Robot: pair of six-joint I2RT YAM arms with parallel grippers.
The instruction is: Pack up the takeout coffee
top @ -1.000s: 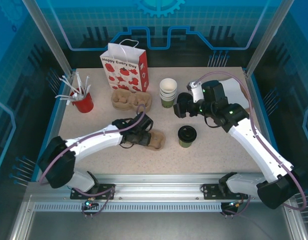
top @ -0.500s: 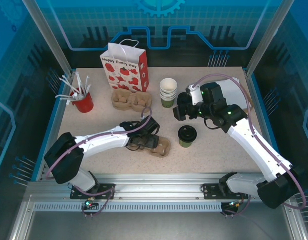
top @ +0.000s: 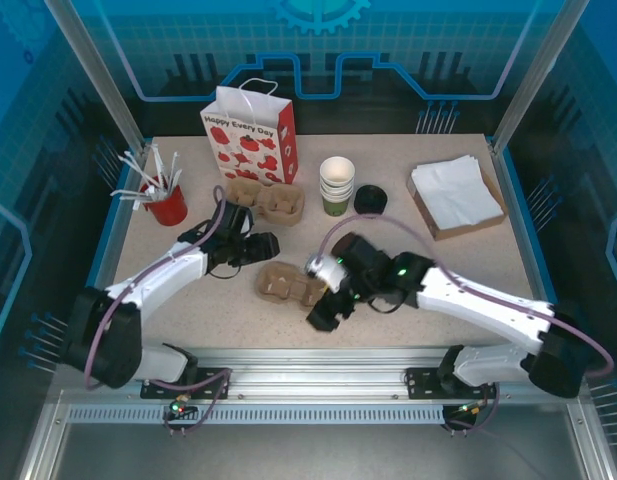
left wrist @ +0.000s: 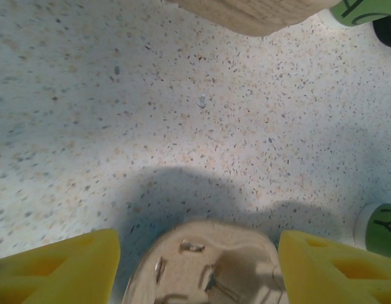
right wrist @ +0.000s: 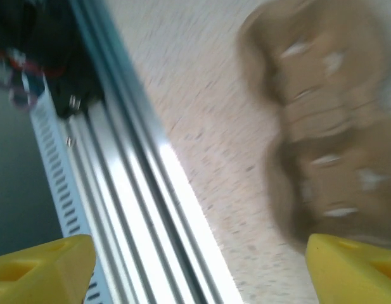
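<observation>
The left pincer (left wrist: pixel 196 256) stands open, yellow fingers (left wrist: pixel 62 269) flanking a cardboard cup carrier (left wrist: pixel 182 272) on the speckled table (left wrist: pixel 182 114).

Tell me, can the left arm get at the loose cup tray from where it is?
Probably yes. The left gripper is open and the cup tray lies close by, framed between its fingers in its wrist view. The right gripper hangs by the tray's right end and may crowd it.

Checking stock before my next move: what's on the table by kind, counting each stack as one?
Gift bag: 1
Cup carriers, one near, one at back: 2
Cup stack: 1
Lid stack: 1
Red cup of stirrers: 1
Napkin pile: 1
Single green cup, lid hidden: 1
Total: 8
</observation>
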